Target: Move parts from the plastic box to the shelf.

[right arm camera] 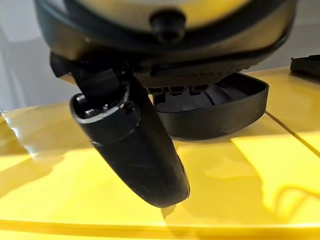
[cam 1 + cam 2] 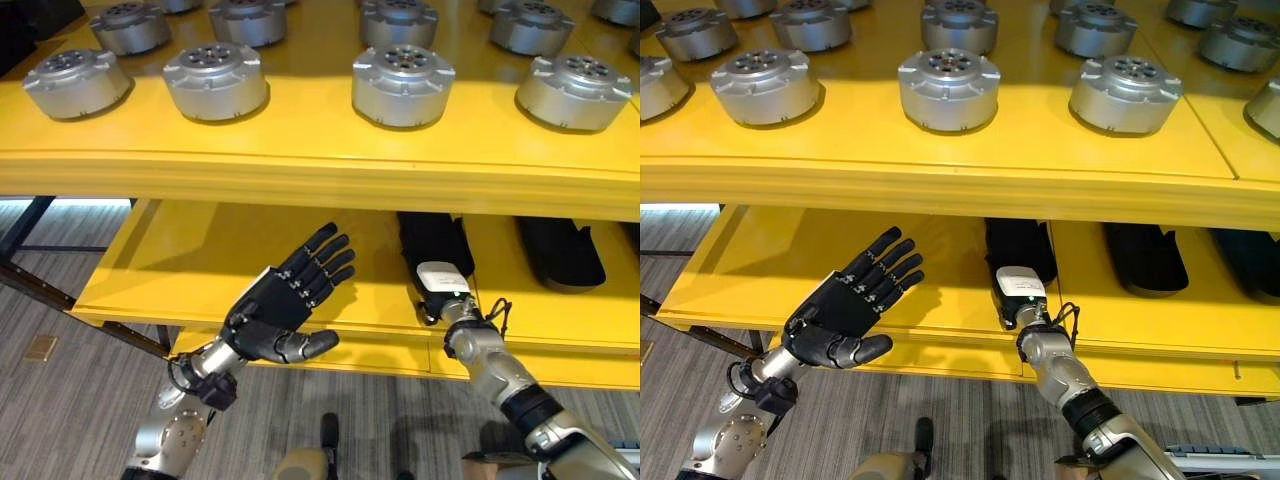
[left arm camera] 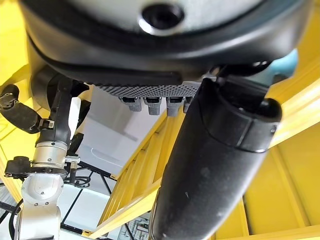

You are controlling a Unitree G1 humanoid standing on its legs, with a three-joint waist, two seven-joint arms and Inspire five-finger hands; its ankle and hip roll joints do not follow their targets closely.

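Several round silver metal parts [image 2: 403, 84] stand in rows on the top yellow shelf [image 2: 320, 150]. My left hand [image 2: 290, 300] hovers open and holds nothing, its fingers spread in front of the lower shelf board [image 2: 180, 270]. My right hand [image 2: 442, 292] reaches over the lower board's front edge, its fingers pointing at a black tray [image 2: 432, 240] that lies there. In the right wrist view the thumb [image 1: 135, 150] sticks out straight above the yellow board, the tray [image 1: 220, 107] lies just past the fingers, and nothing is in the hand.
A second black tray [image 2: 560, 250] lies further right on the lower board. The left stretch of that board is bare yellow. Grey carpet [image 2: 80, 340] lies below the shelf, and a dark frame bar [image 2: 40, 280] runs at the lower left.
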